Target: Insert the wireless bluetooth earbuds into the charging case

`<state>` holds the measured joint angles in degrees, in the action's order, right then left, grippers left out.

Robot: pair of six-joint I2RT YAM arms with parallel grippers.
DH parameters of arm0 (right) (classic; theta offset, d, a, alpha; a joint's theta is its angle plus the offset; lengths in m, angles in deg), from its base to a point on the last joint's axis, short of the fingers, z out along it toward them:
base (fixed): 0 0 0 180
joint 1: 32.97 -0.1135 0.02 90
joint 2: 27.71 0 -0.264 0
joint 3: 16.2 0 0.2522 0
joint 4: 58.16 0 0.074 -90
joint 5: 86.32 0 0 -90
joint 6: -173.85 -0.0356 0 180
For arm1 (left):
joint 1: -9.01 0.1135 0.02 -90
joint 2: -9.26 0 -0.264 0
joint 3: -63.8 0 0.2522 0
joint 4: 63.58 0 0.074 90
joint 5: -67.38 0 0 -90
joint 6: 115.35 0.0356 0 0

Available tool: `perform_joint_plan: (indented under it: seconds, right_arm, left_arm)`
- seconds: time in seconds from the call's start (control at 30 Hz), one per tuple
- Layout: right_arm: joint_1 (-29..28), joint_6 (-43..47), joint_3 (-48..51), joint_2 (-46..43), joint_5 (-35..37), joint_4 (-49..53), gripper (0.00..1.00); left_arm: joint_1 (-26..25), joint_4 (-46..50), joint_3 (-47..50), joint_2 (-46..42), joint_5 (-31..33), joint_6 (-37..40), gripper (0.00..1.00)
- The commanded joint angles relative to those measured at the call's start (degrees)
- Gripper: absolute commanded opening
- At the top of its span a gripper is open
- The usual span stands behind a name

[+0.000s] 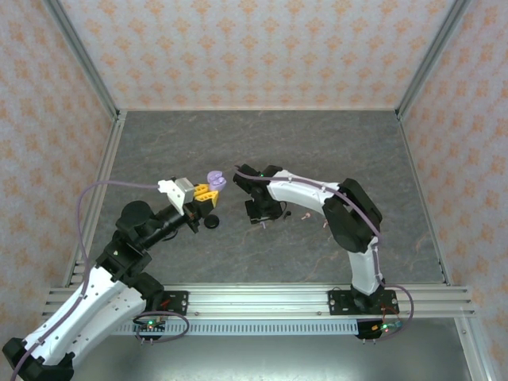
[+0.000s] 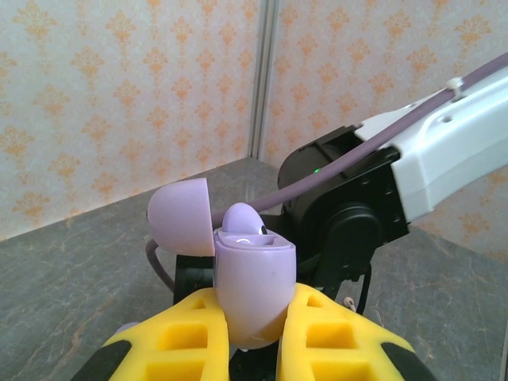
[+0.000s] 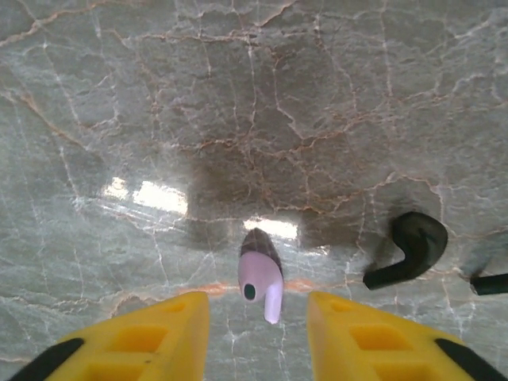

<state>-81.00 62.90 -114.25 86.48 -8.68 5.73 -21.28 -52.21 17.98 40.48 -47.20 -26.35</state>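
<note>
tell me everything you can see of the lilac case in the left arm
The lilac case is a small rounded shell of glossy plastic. Its domed lid is hinged open to the left, and one lilac earbud sits in the top. It stands upright in the air, clamped between the yellow fingers of the left end effector.

We see walls (image 1: pixel 262 48) papered in pale pink with an orange floral motif, closing the back and both sides of the top view. Silver aluminium posts (image 1: pixel 83 55) slant down the upper left and upper right corners. The table (image 1: pixel 262 135) is grey and stone-patterned with rusty veins. In the right wrist view, bright patches of light (image 3: pixel 155 197) gleam on it left of centre. A ribbed aluminium rail (image 1: pixel 262 298) crosses the bottom.
</note>
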Motion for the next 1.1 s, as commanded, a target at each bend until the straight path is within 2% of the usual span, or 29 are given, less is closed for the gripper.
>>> perform_joint_plan:
  seconds: [0.0,0.17,0.63,0.8,1.07]
  right_arm:
    - [0.31,0.16,-2.34,2.03,-1.30,1.75,0.32]
    - [0.28,0.19,-2.84,3.80,-0.93,1.47,0.26]
    - [0.31,0.87,-1.35,3.34,0.33,1.25,0.20]
    - [0.56,0.84,1.96,-4.69,2.49,-3.70,0.19]
    - [1.01,3.57,4.25,-23.50,8.50,-8.32,0.19]
  left_arm:
    - [-0.31,-1.87,-0.21,-1.05,0.83,0.57,0.00]
    - [-0.29,-1.47,-0.12,-1.53,1.11,0.56,0.00]
    - [-0.38,-1.62,-0.11,-1.34,1.28,0.40,0.00]
    - [-0.32,-3.76,-0.05,-0.61,1.11,-0.60,0.00]
    - [-0.37,-12.67,-0.73,5.28,-0.23,-3.67,0.00]
